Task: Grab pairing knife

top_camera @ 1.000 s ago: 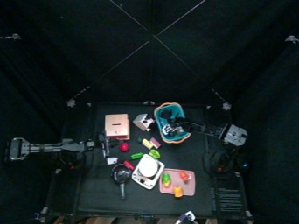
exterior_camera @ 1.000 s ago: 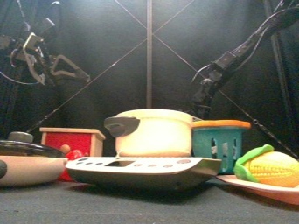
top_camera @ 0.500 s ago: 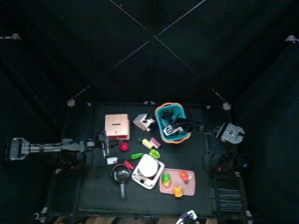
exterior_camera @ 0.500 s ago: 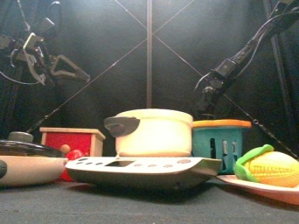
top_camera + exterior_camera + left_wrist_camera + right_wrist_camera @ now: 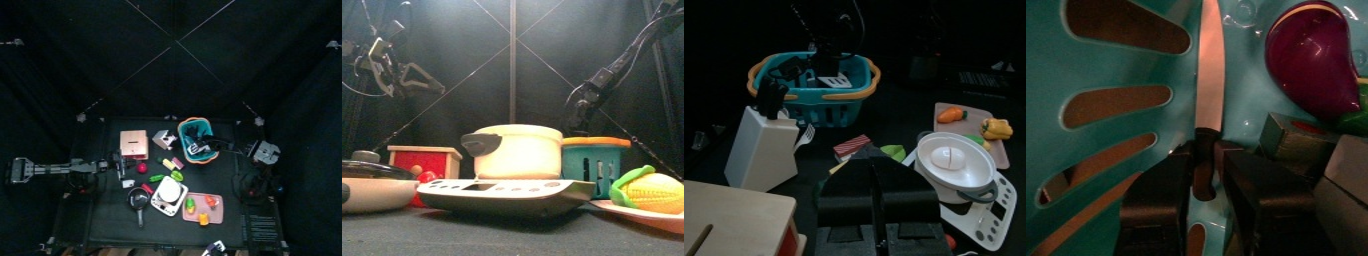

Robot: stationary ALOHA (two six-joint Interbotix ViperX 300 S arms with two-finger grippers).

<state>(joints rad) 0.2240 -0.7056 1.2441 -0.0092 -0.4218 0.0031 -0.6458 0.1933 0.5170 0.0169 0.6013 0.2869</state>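
Note:
The paring knife [image 5: 1209, 70] has a pale blade and a black handle. In the right wrist view its handle sits between the jaws of my right gripper [image 5: 1204, 168], which is shut on it, with the blade pointing away along the inner wall of the teal basket [image 5: 1100, 60]. In the top view the right gripper [image 5: 209, 148] is at the basket [image 5: 197, 128]. In the front view it [image 5: 580, 102] is hidden down inside the basket [image 5: 593, 160]. My left gripper [image 5: 878, 190] is shut and empty, resting at the table's left [image 5: 112, 165].
A purple vegetable [image 5: 1313, 60] lies in the basket beside the knife. A white knife block [image 5: 762, 150] stands next to the basket, with a pink box [image 5: 132, 143] further left. A white pot on a scale [image 5: 516, 152], a pan [image 5: 369, 180] and a board with corn [image 5: 656, 190] stand in front.
In the front view my right gripper has moved down and slightly to the right in the basket. The left arm has not moved.

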